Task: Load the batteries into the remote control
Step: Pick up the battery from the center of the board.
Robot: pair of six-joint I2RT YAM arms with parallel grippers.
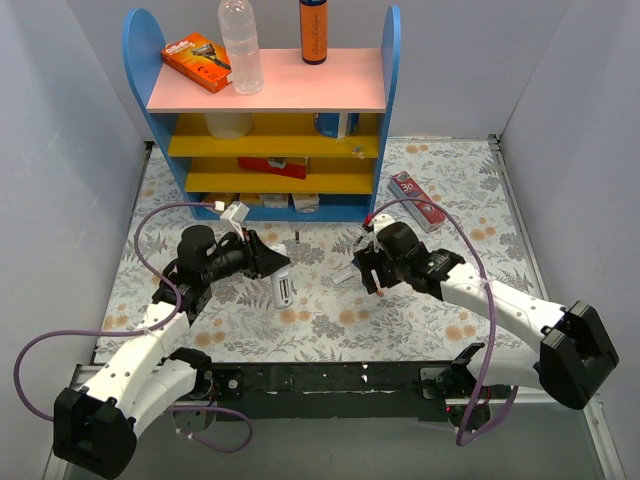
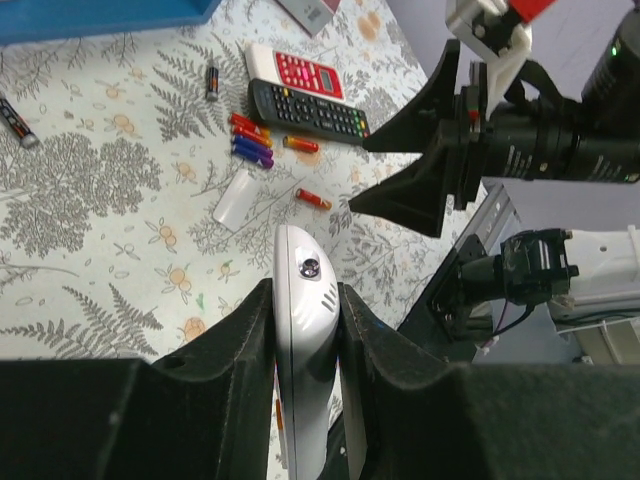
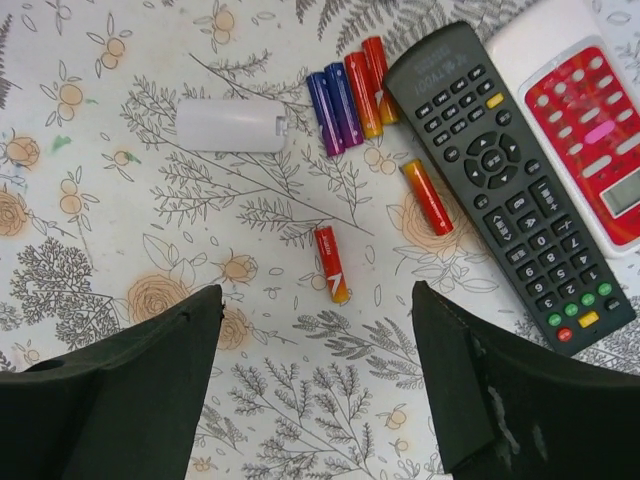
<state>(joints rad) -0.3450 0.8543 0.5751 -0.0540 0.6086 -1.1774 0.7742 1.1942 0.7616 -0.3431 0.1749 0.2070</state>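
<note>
Item: my left gripper (image 2: 305, 295), clamped on white remote (image 2: 303, 335). My right gripper (image 3: 318, 300), wide open, empty, hung over lone battery (image 3: 331, 264) at centre frame; best straddled crosswise.

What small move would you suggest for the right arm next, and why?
Probably lower the right gripper onto the nearest red-orange battery: its open jaws frame that cell from above, while the left gripper holds the white remote.

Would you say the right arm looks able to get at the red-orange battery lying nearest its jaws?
Probably yes: the right arm holds its jaws open just over that battery, which lies alone on the cloth, apart from the black remote and the other cells.
</note>
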